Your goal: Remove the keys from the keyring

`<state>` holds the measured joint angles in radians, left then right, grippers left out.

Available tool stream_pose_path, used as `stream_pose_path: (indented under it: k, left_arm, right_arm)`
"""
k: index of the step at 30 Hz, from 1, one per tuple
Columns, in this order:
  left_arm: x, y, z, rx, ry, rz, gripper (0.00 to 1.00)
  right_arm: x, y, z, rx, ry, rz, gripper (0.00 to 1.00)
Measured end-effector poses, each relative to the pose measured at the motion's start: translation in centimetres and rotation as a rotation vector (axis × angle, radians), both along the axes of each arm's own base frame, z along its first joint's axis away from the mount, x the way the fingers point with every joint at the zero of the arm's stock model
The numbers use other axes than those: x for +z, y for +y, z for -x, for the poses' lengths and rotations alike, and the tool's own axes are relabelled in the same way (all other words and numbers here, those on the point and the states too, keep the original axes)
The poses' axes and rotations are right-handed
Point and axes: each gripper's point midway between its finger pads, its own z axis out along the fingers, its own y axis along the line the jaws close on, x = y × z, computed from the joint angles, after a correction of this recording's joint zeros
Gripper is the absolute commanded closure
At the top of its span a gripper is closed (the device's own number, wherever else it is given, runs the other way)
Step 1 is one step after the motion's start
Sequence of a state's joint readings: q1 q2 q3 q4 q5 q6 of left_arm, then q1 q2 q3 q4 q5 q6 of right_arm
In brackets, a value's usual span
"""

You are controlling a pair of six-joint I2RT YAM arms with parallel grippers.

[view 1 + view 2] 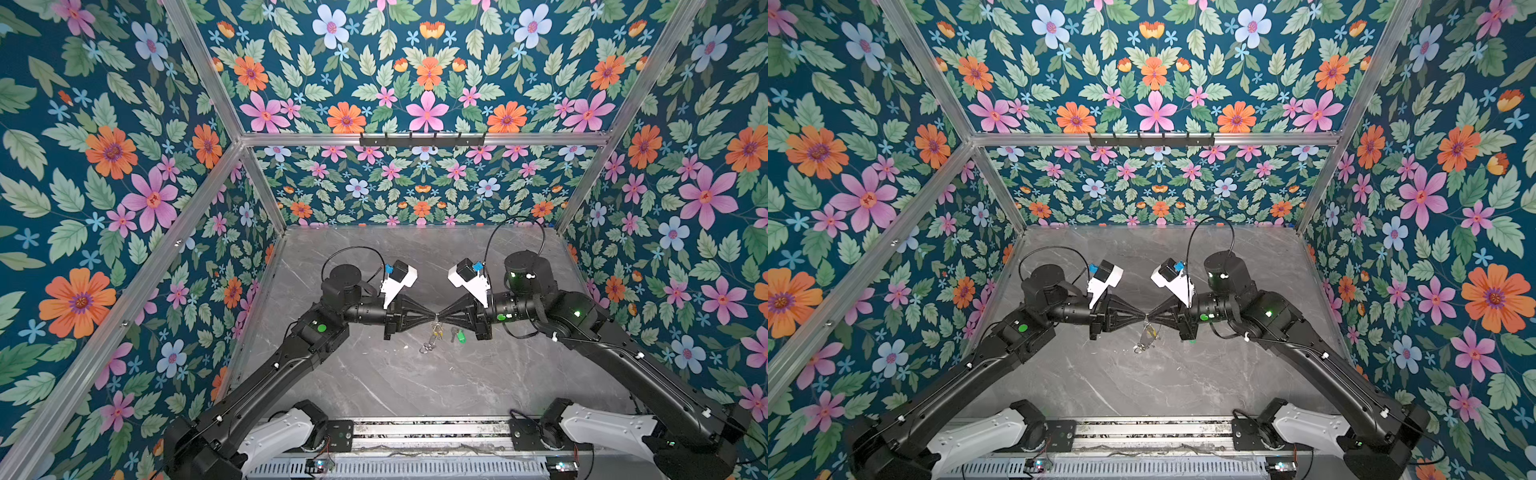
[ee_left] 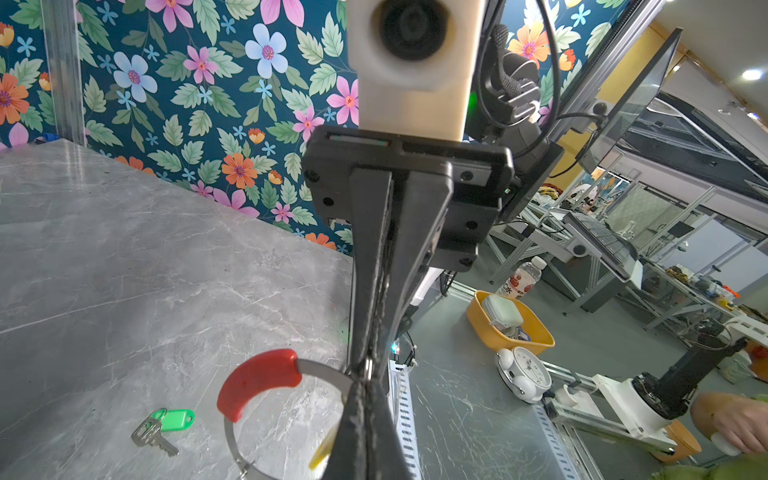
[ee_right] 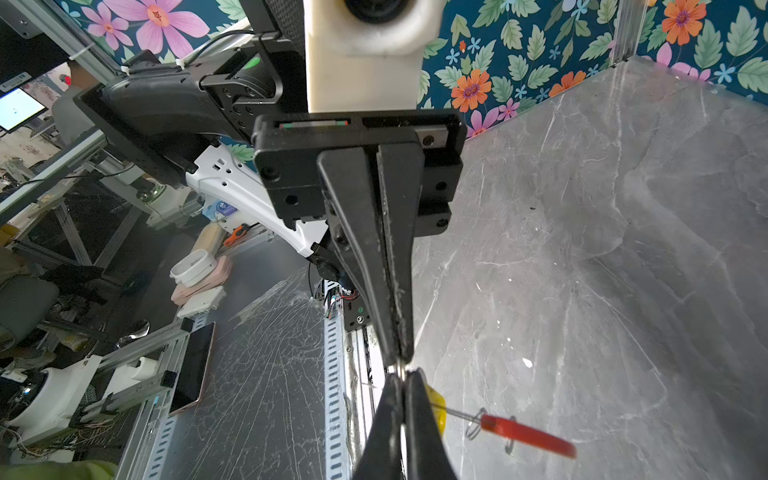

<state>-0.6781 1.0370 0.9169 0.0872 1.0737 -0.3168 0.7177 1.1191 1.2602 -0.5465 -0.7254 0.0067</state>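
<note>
Grey marble-patterned table (image 1: 374, 382), pale veins, matt sheen. Walls (image 1: 415, 187) on three sides carry dark blue wallpaper with pink, orange and pale-blue flowers, framed by aluminium bars (image 1: 199, 232). A black hook rail (image 1: 422, 139) sits on the rear crossbar. A slotted metal channel (image 1: 395, 469) runs along the near edge between my two bases. Past that edge the left wrist view shows a workshop: orange bowl (image 2: 536, 336), white alarm clock (image 2: 525, 374), bottle (image 2: 521, 278).

My left arm (image 1: 266, 374) and right arm (image 1: 623, 353) come in from the near corners and meet tip to tip above the middle of the table in both top views.

Left jaws: closed. Right jaws: closed. Both pinch the keyring (image 2: 322, 368) at one spot. A small silver ring (image 2: 368, 370) shows where the tips meet; I cannot tell which jaws bear on it.

The keyring (image 1: 432, 337) hangs below the tips. Its lowest rings hang clear of the table. Its red sleeve (image 2: 257, 382) lies on the arc away from the grip.

Yellow key (image 3: 436, 405): just under the tips, mostly hidden behind my fingers.

Green key (image 2: 172, 419): flat on the table, apart from the keyring, on the right arm's side in a top view (image 1: 459, 336).
</note>
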Motion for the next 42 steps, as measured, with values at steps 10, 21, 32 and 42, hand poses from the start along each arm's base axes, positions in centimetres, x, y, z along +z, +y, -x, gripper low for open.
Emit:
stream_pose_path:
  k: [10, 21, 32, 42]
  left_arm:
    - [0.0, 0.1, 0.0, 0.014, 0.009, 0.036, 1.00]
    - [1.8, 1.5, -1.3, 0.185, -0.071, 0.210, 1.00]
    - [4.2, 2.9, -2.3, 0.299, -0.146, 0.419, 1.00]
    - [4.9, 3.4, -2.8, 0.328, -0.135, 0.505, 1.00]
  right_arm:
    - [0.4, 0.0, -0.4, -0.032, -0.007, -0.024, 0.73]
    - [3.7, -1.4, -1.2, -0.176, -0.141, -0.248, 0.63]
    - [4.8, -0.1, -2.9, -0.205, -0.084, -0.381, 0.63]
    - [5.2, 1.3, -2.9, -0.145, -0.021, -0.430, 0.68]
